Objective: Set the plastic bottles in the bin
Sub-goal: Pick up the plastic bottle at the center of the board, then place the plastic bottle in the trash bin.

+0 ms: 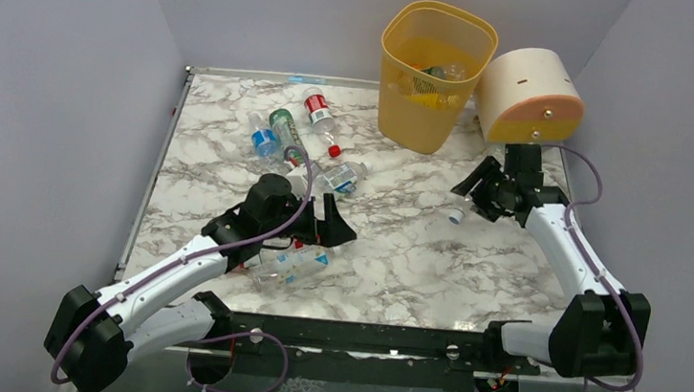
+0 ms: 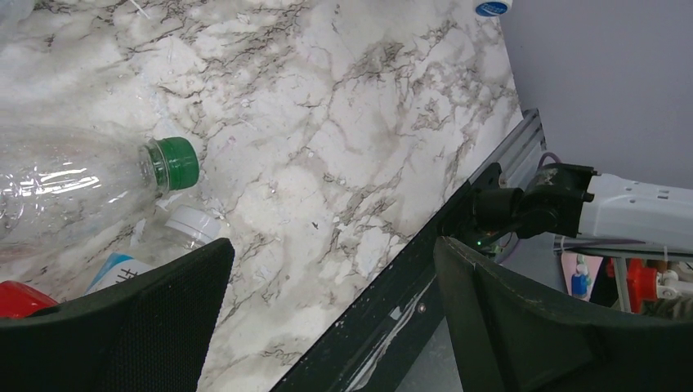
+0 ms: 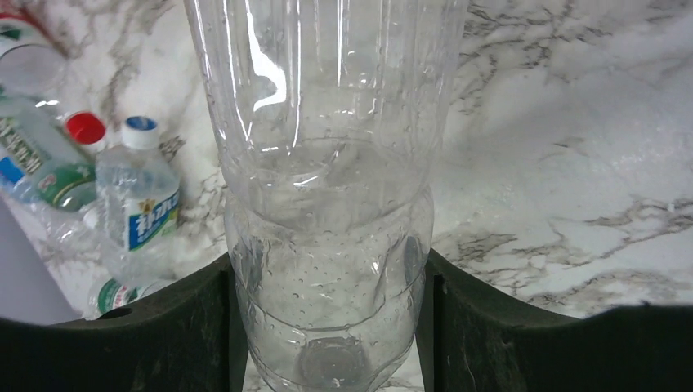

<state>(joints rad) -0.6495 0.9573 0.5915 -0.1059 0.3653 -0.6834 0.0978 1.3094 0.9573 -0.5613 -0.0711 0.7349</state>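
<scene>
My right gripper (image 3: pixel 331 327) is shut on the neck end of a clear plastic bottle (image 3: pixel 327 163), both fingers pressing its sides. From above, that gripper (image 1: pixel 478 191) holds the bottle (image 1: pixel 462 207) low over the table, in front of the yellow-orange bin (image 1: pixel 432 118). The bin holds a few bottles (image 1: pixel 431 77). My left gripper (image 1: pixel 333 222) is open with nothing in it, among loose bottles: a clear one (image 1: pixel 293 266) beside it and others (image 1: pixel 318 112) (image 1: pixel 284 130) farther back. In the left wrist view the open gripper (image 2: pixel 333 242) has bare table between its fingers, and a green-capped bottle (image 2: pixel 82 188) lies to its left.
A cream-and-peach cylinder (image 1: pixel 528 96) stands right of the bin, just behind the right arm. A black rail (image 1: pixel 358 336) runs along the near table edge. Blue-labelled and red-capped bottles (image 3: pixel 139 204) lie left of the held one. Grey walls enclose the table.
</scene>
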